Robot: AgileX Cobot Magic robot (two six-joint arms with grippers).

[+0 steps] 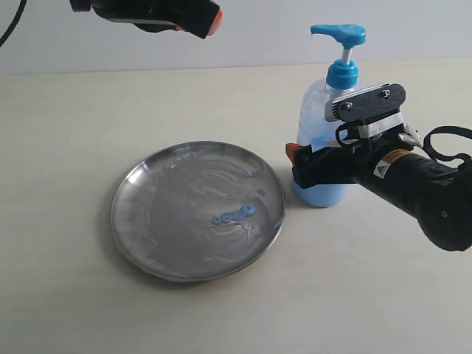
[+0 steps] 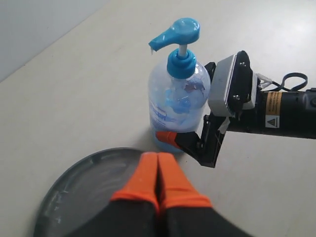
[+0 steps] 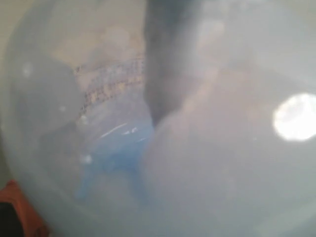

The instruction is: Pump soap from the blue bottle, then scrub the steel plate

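Observation:
The blue bottle (image 1: 318,110) stands upright on the table just right of the steel plate (image 1: 147,221), its pump head (image 1: 339,32) pointing left. Small drops of light blue soap (image 1: 234,214) lie on the plate's streaky surface, right of centre. My right gripper (image 1: 301,152) straddles the bottle's lower body. Its near orange-tipped finger (image 2: 167,138) lies against the bottle wall; the far finger is hidden behind it. The bottle (image 3: 148,148) fills the right wrist view, blurred. My left gripper (image 2: 158,160) hangs shut and empty above the plate's (image 2: 74,192) far side, in the air (image 1: 210,18).
The light table top (image 1: 74,110) runs out to a pale wall at the back. The right arm's black body (image 1: 428,192) and its cable loop (image 1: 446,136) lie right of the bottle.

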